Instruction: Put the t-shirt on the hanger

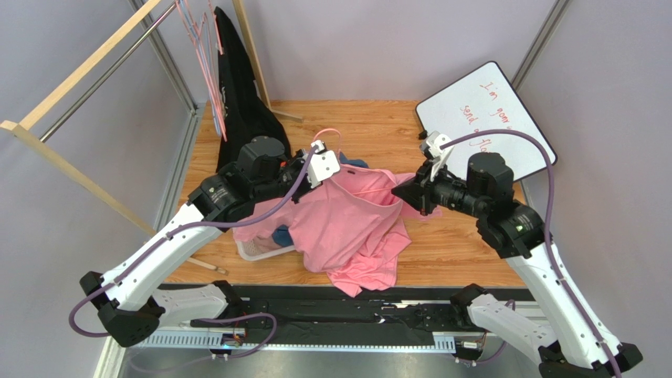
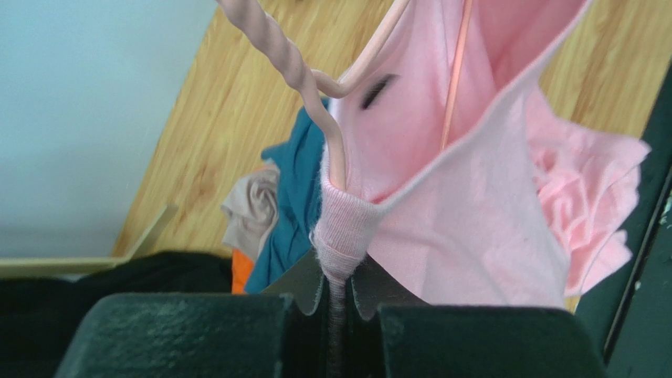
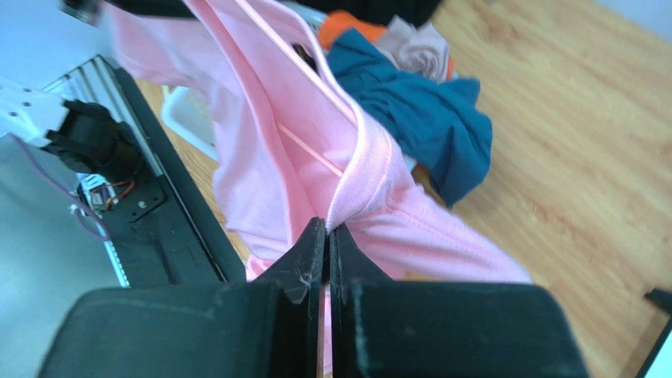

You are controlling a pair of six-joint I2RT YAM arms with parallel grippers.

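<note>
Above the white plastic basket, the large light-pink short-sleeved cotton t-shirt is held up by its neck opening, stretched between both arms. Its lower body drapes over the basket's right rim and bunches on the wooden worktop just right of the basket. Left tool, above and to the right of the basket: clamped tight on the ribbed neckband, with a fold of ribbing pinched between its fingers in the left wrist view. Right tool, further right of the basket and well apart from the left one: closed hard on the opposite side of the same neckband, with no gap visible between the fingers in the right wrist view. Thin pink wire hanger: its curved hook rises beyond the basket, just above the left tool. Its twisted stem leads to a wire arm that enters the neck opening beside the clamped ribbing, and a straight length of wire lies inside the t-shirt. Crumpled blue garment, beige cloth and an orange item: heaped in the basket behind the t-shirt. Long black garment and spare wire hangers: hanging on the wooden rail beyond and left of the basket. White board with handwriting: far to the basket's right, at the back.
</note>
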